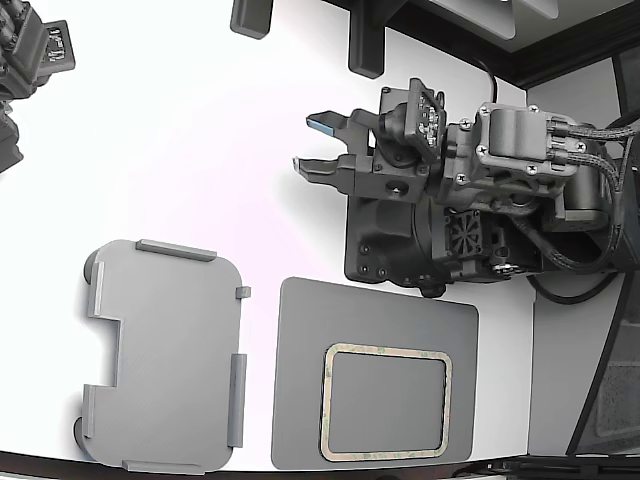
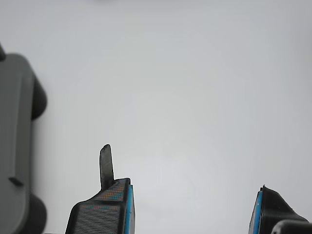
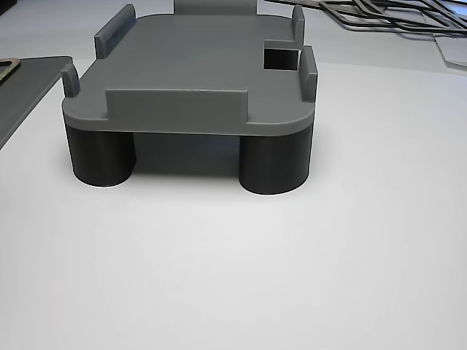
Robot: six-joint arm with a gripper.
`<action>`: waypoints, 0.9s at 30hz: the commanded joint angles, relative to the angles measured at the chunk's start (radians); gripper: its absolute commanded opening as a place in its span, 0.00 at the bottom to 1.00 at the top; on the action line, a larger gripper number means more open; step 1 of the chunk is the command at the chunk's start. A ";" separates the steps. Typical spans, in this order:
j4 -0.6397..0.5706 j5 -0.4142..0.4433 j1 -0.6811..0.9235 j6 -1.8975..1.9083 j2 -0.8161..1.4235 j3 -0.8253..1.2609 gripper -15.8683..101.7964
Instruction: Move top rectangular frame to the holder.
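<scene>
The tan-beige speckled rectangular frame lies flat on a dark grey mat near the exterior view's lower middle. A corner of the frame shows in the other view. The light grey holder with raised tabs and a stepped notch stands to the exterior view's left of the mat. In the other view it rests on dark round legs. My gripper is open and empty over the bare white table, above and apart from the frame. In the wrist view the gripper frames bare table, with the holder's edge at one side.
A second arm sits in the exterior view's top left corner. Two dark blocks stand at the table's far edge. Several spare frames lie behind the holder in the other view. The table's front edge runs just below the mat.
</scene>
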 commanded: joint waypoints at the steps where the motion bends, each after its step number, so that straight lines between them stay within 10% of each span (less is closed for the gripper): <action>1: -0.255 -0.015 -0.005 -0.100 0.009 -0.015 0.98; 12: -0.272 -0.028 -0.003 -0.115 -0.015 -0.055 0.98; 27: 0.281 0.281 0.578 0.336 -0.601 -0.666 0.98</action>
